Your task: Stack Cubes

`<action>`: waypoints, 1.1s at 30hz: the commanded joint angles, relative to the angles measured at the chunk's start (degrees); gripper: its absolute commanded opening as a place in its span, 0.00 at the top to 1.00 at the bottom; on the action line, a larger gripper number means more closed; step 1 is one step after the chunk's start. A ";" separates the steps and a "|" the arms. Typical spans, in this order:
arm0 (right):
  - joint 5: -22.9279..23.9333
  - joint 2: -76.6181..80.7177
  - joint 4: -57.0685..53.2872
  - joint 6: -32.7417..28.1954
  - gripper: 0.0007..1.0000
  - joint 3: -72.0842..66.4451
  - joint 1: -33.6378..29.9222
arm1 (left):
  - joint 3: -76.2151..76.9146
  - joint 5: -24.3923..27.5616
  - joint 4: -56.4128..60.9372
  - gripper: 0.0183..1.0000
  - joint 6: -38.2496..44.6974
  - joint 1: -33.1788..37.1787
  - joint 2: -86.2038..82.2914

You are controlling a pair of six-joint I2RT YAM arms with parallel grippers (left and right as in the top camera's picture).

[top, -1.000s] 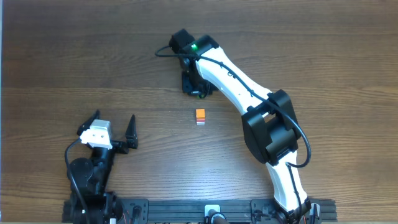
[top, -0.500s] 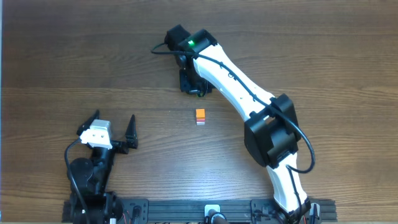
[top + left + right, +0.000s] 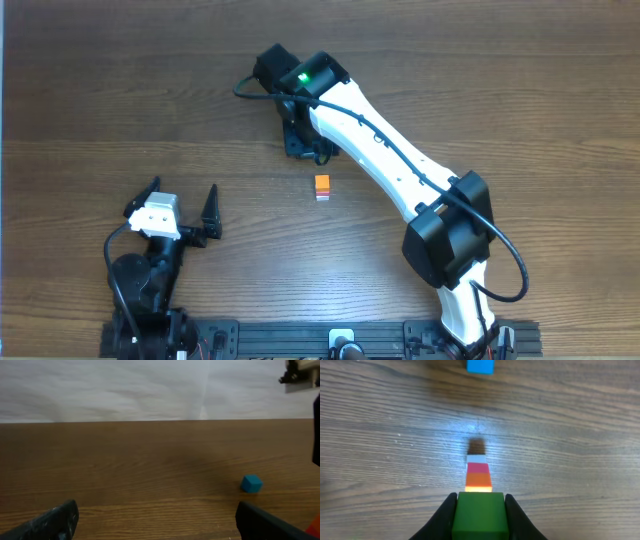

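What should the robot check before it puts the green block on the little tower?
1. Is the green block gripped by the right end effector? Ok.
2. Is the tower standing straight? Ok.
3. Is the green block right above the tower? Not ok, the tower sits ahead of it.
4. Is the blue block away from the tower? Ok.
5. Is the left end effector out of the way? Ok, and it is open.
6. Is there enough height above the tower? Cannot tell.

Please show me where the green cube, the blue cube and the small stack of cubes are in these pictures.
green cube (image 3: 480,512): right wrist view, middle of its visible face.
blue cube (image 3: 251,483): left wrist view, middle of the cube.
stack of cubes (image 3: 322,185): top view, on its orange top cube.
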 commanded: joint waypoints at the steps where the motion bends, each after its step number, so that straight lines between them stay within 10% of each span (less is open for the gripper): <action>1: 1.05 -6.43 2.60 2.19 0.79 -7.34 0.74 | -0.31 0.52 -0.07 0.00 0.85 -0.22 -0.42; 33: -2.54 -10.45 17.33 3.28 0.79 -24.15 2.58 | -0.31 0.55 -0.07 0.00 0.85 -0.22 -0.42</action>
